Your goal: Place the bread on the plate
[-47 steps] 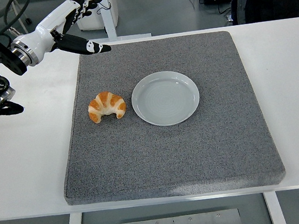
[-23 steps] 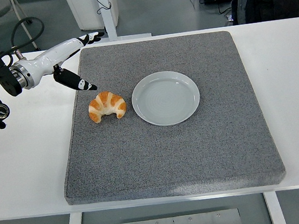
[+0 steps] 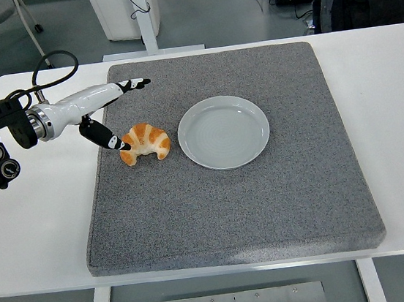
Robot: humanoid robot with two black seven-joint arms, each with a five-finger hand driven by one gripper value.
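A golden croissant [image 3: 145,143] lies on the grey mat [image 3: 231,206], just left of an empty pale round plate [image 3: 223,131]. My left hand [image 3: 120,113], white with black fingertips, comes in from the left edge and hovers at the croissant's left end. Its fingers [image 3: 135,83] are spread, pointing right above the bread, and the thumb tip sits close to the croissant's left side. The hand holds nothing. The right arm is out of view.
The mat covers most of the white table [image 3: 397,119]. A black cable [image 3: 45,71] loops behind my left arm. A chair base and dark equipment stand on the floor beyond the table's far edge.
My left hand has come down and toward the near side, from above the mat's far left corner to the croissant's left end. Croissant and plate have not moved.
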